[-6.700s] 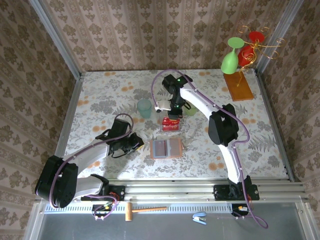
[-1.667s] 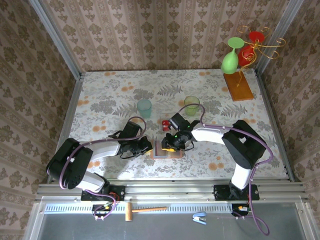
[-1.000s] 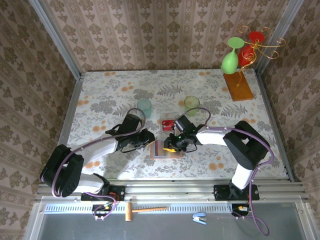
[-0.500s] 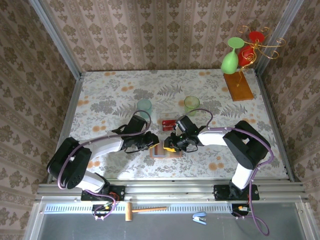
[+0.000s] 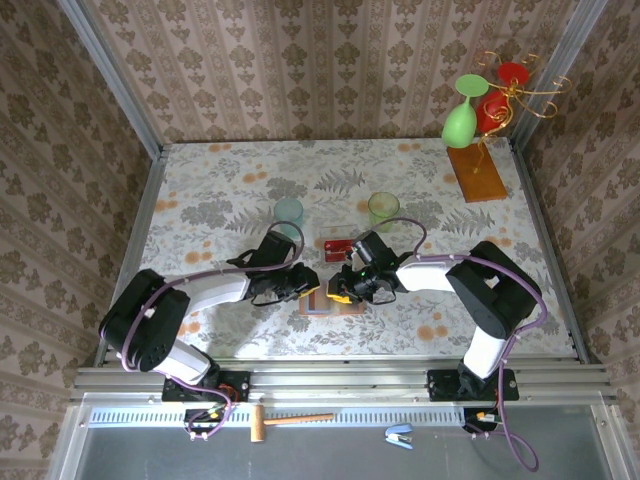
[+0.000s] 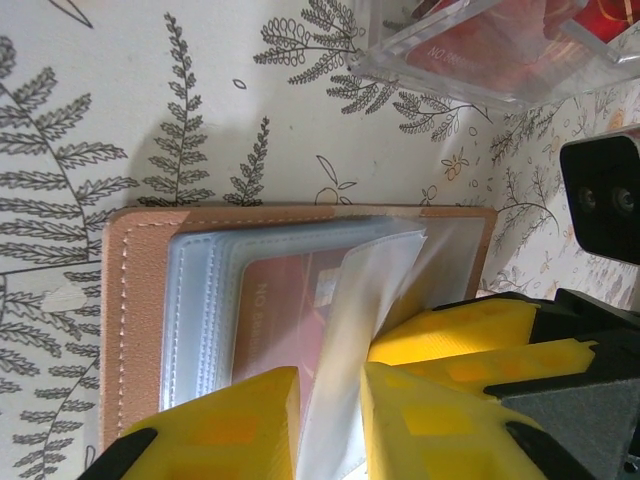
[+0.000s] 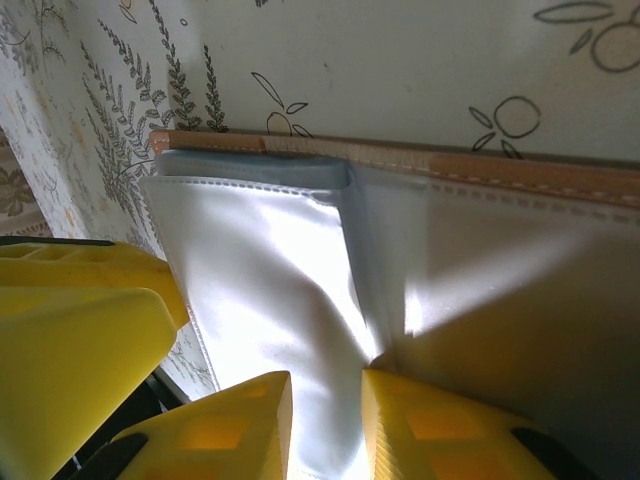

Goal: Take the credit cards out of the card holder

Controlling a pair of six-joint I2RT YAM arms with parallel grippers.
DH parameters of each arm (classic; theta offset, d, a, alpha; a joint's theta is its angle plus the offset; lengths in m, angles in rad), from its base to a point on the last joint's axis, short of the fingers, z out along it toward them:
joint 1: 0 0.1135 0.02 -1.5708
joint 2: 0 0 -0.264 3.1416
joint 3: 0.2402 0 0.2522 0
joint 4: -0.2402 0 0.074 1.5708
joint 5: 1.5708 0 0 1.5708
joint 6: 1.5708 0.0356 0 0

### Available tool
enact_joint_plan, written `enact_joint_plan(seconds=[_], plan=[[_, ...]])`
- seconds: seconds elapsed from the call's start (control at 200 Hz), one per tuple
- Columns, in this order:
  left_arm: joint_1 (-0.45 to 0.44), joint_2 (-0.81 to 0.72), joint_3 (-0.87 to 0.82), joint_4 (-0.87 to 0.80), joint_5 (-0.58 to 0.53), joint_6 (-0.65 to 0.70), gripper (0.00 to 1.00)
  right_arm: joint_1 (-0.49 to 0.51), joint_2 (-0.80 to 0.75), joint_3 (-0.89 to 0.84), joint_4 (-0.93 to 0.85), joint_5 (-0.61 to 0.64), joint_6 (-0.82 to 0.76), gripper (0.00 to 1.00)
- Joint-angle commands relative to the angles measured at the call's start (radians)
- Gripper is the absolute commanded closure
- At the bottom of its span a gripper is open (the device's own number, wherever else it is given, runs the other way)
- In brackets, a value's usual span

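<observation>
My left claw (image 6: 330, 400) is beside the right claw (image 7: 325, 415) at 9 o'clock, both pinching card holder (image 6: 135, 300) sleeves (image 6: 385, 265), red card (image 6: 290, 300) still inside.

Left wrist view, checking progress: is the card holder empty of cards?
No, a red card shows through the clear plastic inside the open card holder.

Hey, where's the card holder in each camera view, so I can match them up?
Top external: card holder just below picture centre.
Left wrist: card holder centre, tan edge at left.
Right wrist: card holder centre and right, tan edge on top.
Shared landmark: fern-print tablecloth beside it.
</observation>
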Motion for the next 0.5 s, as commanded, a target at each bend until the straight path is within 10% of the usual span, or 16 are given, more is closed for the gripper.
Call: enact_joint_plan(seconds=[0.0, 0.495], plan=[[-0.010, 0.008, -0.013, 0.012, 0.019, -0.011, 0.78, -0.006, -0.026, -0.020, 0.011, -0.012, 0.019, 0.75], [-0.016, 0.002, -0.006, 0.028, 0.033, -0.014, 0.81, -0.005, -0.053, -0.012, 0.002, -0.011, 0.026, 0.73]])
